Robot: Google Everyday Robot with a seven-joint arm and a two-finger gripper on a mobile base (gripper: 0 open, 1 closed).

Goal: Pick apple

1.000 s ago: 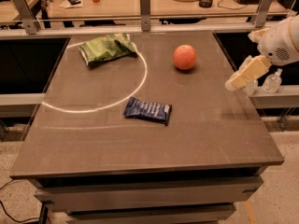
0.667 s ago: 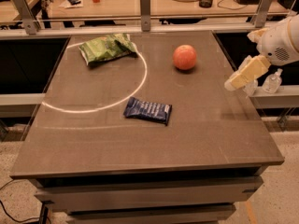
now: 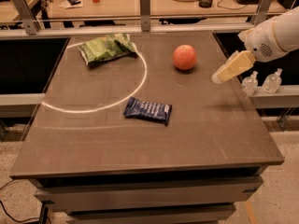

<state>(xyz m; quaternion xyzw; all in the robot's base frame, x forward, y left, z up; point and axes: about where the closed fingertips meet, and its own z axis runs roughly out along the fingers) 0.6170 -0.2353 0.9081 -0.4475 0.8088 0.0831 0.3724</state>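
1. The gripper (image 3: 220, 76) is seen at the right side of the table (image 3: 210, 134), held above the surface, with its tip angled down and left.
2. Gripper opening: cannot be told from this view. Nothing is seen held in it.
3. The apple (image 3: 185, 57) is found resting on the table in the far half, right of centre. It lies just outside the white arc (image 3: 144, 76) marked on the top.
4. The apple is placed left of the gripper and slightly farther back. A clear gap is seen between them, no contact.
5. A green snack bag (image 3: 106, 48) is laid at the far left, across the arc's far stretch, well apart from the apple.
6. A dark blue packet (image 3: 147, 110) is laid flat near the table's centre, on the near side of the apple, at the arc's near-right edge.
7. Two small clear bottles (image 3: 250, 83) are seen off the table to the right, below the gripper.
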